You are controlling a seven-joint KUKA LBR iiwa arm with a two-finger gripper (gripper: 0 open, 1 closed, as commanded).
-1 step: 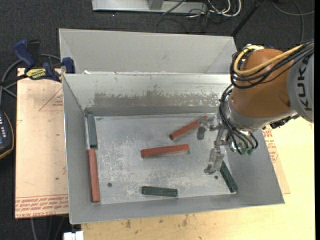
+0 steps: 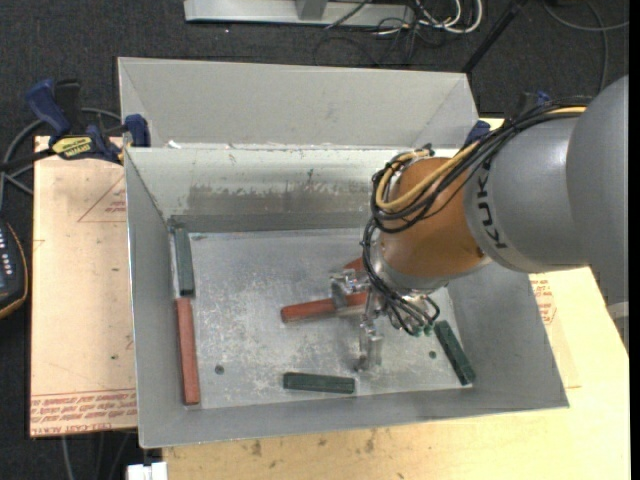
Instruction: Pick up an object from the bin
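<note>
A: Well, working across from the left: a grey-green bar [image 2: 183, 264] lies along the left wall of the bin [image 2: 300, 108], with a red-brown bar [image 2: 187, 353] end to end below it. What's nearest the arm?

B: Next over, a dark green bar [image 2: 318, 383] lies flat near the front wall. A red-brown stick [image 2: 312, 311] lies mid-floor, its right end running in under the arm. The end effector [image 2: 369, 353] hangs low over the stick's right end. How far open it stands I cannot tell, and I see nothing held in it. Further right, a slanted green bar [image 2: 453, 353] lies near the right wall.

A: And how would the red-brown stick handle?

B: I'd guess light, stiff and not fragile, something like a crayon or a chalk stick, and perhaps a little slick on the metal. Take it across its narrow width near the middle, so it neither pivots nor rolls away.
</note>
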